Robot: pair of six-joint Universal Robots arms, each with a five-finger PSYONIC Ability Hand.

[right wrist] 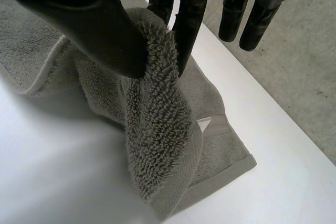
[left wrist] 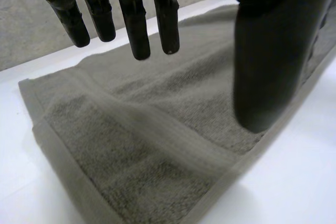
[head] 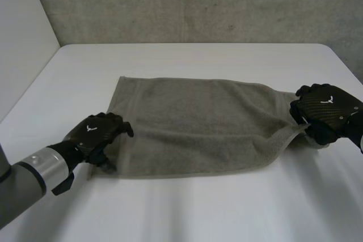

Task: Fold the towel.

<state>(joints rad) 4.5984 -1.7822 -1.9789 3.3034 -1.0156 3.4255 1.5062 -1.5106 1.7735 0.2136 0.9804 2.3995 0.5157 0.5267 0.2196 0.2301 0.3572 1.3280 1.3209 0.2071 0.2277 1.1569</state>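
A grey-green towel (head: pixel 198 126) lies spread on the white table (head: pixel 187 208), folded over on itself. My left hand (head: pixel 96 134) hovers over the towel's near left corner with its fingers (left wrist: pixel 134 22) straight and apart from the thumb (left wrist: pixel 273 61), holding nothing; the towel (left wrist: pixel 147 135) lies flat beneath it. My right hand (head: pixel 326 111) is at the towel's right end. There its thumb (right wrist: pixel 89 30) and fingers (right wrist: pixel 191 14) pinch a lifted bunch of the towel (right wrist: pixel 157 114), which hangs down from the grip.
A grey concrete wall (head: pixel 193 4) stands behind the table's far edge. A white wall (head: pixel 22 38) runs along the left side. A small white label (right wrist: pixel 206 125) shows on the towel near the right-hand corner.
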